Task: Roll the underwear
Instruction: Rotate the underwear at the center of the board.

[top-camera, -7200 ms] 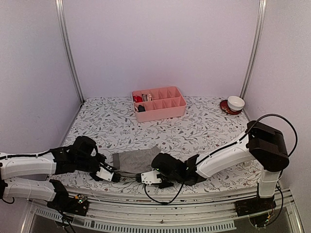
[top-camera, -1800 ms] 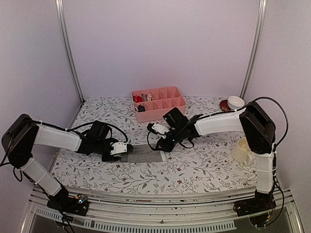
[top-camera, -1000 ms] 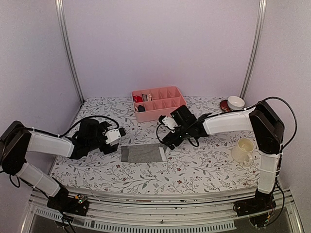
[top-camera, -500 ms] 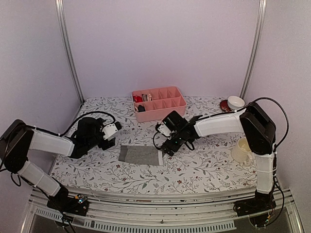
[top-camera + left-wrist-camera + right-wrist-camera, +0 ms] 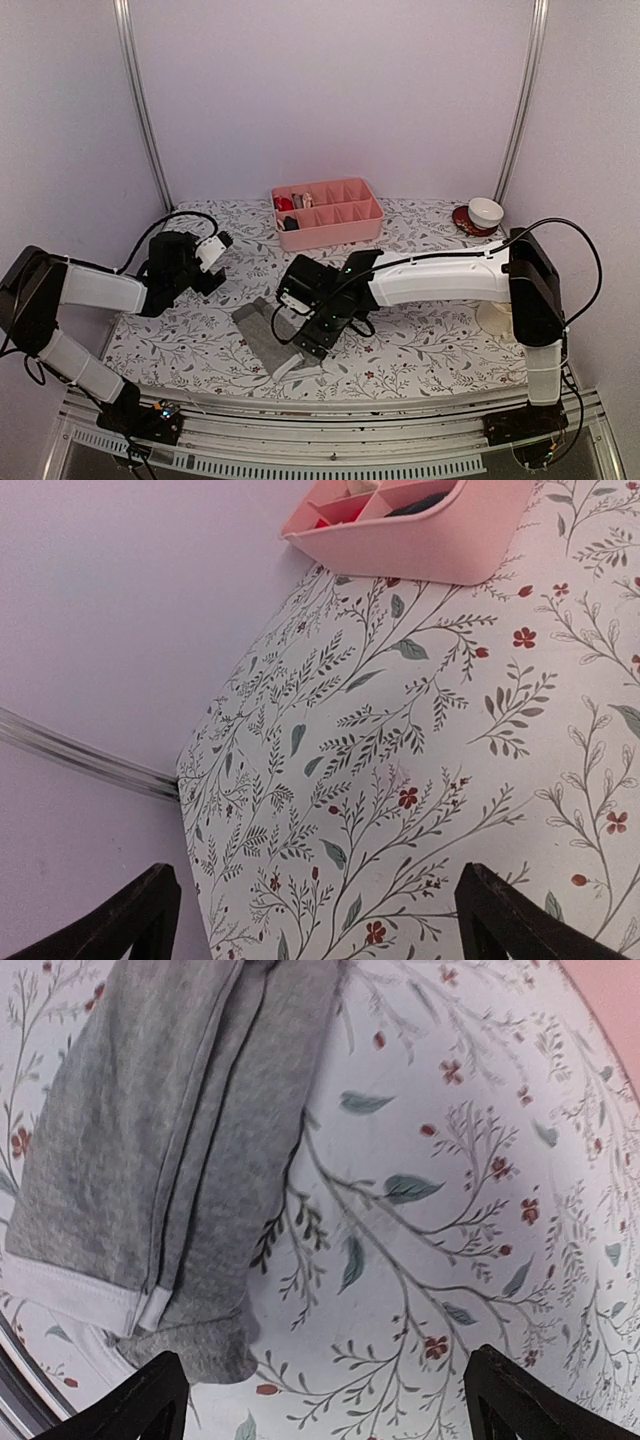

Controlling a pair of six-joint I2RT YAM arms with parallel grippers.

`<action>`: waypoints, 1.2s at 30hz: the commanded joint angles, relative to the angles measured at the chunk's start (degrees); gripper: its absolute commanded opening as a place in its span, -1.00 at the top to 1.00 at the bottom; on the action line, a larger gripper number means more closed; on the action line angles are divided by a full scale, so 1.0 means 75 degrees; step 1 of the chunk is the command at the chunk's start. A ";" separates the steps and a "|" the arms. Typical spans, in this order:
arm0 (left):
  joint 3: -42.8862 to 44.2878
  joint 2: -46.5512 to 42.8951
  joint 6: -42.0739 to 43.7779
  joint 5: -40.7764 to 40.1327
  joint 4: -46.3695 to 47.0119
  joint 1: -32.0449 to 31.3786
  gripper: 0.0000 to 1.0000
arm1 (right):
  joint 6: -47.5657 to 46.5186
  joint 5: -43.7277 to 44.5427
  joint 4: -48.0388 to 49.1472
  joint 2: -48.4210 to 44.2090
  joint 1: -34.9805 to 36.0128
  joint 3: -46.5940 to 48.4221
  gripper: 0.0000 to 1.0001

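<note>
The grey briefs (image 5: 262, 335) lie on the table (image 5: 420, 350) near its front edge, left of centre. We see them folded lengthwise into a long strip that runs slantwise, with the pale waistband (image 5: 70, 1295) at the near end. In the right wrist view the folds overlap along a dark seam, and one loose corner of cloth juts out past the waistband. The right gripper (image 5: 330, 1400) is spread wide and holds nothing. It hangs low just beside the strip's right edge, with bare flowered tablecloth between its fingers. One finger (image 5: 150, 1400) sits close to the loose corner, but we cannot tell whether it touches. The right arm reaches across the table from the far right to get there. The left gripper (image 5: 320, 925) is also spread wide and empty. It is raised over the left part of the table, well apart from the briefs and facing the back. The pink divided tray (image 5: 325, 212) stands at the back centre with a few small items in its left compartments. A white bowl (image 5: 486, 211) rests on a red saucer (image 5: 464, 222) in the far right corner.
</note>
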 commanded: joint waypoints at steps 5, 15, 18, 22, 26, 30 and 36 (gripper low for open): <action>0.0101 -0.0248 -0.0570 0.0089 0.0438 0.0400 -0.97 | -0.1174 0.0964 0.1478 0.0139 -0.0238 0.1367 -0.98; 0.0089 -0.0423 -0.1044 0.0285 0.0587 0.0879 -0.97 | -0.2407 0.1077 0.2213 0.2764 -0.0240 0.3743 -0.98; 0.0093 -0.0417 -0.1071 0.0346 0.0565 0.0906 -0.97 | -0.2509 0.1068 0.2441 0.3009 -0.0246 0.3741 -0.98; 0.0115 -0.0359 -0.1083 0.0380 0.0553 0.0904 -0.97 | -0.2503 0.0988 0.2576 0.3214 -0.0258 0.3741 -0.98; 0.0133 -0.0339 -0.1083 0.0386 0.0544 0.0904 -0.97 | -0.2338 0.2162 0.2608 0.3290 -0.0294 0.3765 -0.98; 0.0148 -0.0278 -0.1071 0.0383 0.0529 0.0904 -0.97 | -0.2340 0.3685 0.2921 0.2982 -0.0306 0.3481 -0.98; 0.0163 -0.0247 -0.1071 0.0381 0.0510 0.0905 -0.97 | -0.2559 0.2453 0.4222 0.1662 -0.0235 0.2077 -0.98</action>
